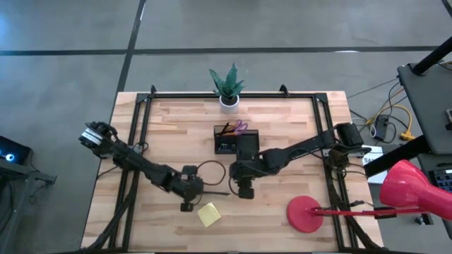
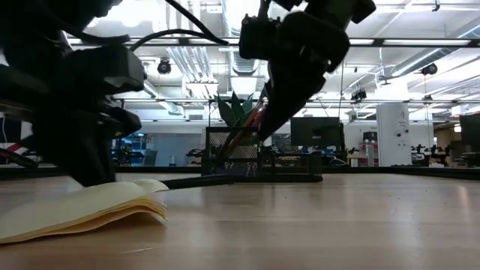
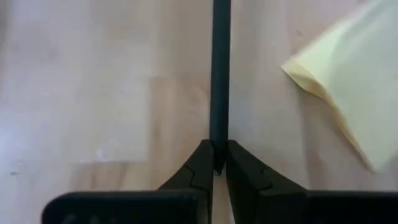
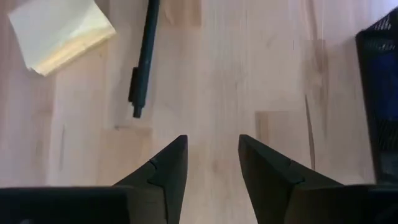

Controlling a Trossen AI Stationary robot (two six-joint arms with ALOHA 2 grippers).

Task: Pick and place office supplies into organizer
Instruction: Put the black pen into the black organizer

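The black mesh organizer (image 1: 227, 140) stands on the wooden table (image 1: 282, 113) just above the middle of the high view, below the white pot with the green plant (image 1: 227, 88) at the table's upper edge. Out of its upper compartment stick purple scissor handles (image 1: 241, 127) and, to their left, an orange pen or pencil (image 1: 224, 130) beside a dark one; what lies in the lower compartments cannot be made out. In the low view the organizer (image 2: 259, 159) shows in the middle distance with orange and purple items leaning up out of it.

The left pincer (image 1: 196, 189) is below and left of the organizer, lying low on the table. Its fingers are pressed together on the end of a dark pen (image 3: 219, 74), which in the left wrist view runs straight up from the fingertips (image 3: 203, 160) to the frame's top edge. In the high view the pen (image 1: 216, 191) lies level, reaching rightward toward the other arm. The yellow sticky-note pad (image 1: 209, 214) lies just below it, lower centre of the frame; its top leaves curl up at the left of the low view (image 2: 82, 206).

The right pincer (image 1: 244, 189) hangs just below the organizer, right of the pen's free end. Its fingers (image 4: 166, 167) stand moderately apart with bare table between them, holding nothing; the pen (image 4: 143, 59) and the pad (image 4: 59, 31) show at the upper left of its wrist view, and the organizer's mesh wall (image 4: 380, 93) at the right edge.

A red lamp (image 1: 305, 214) stands at the lower right of the table.
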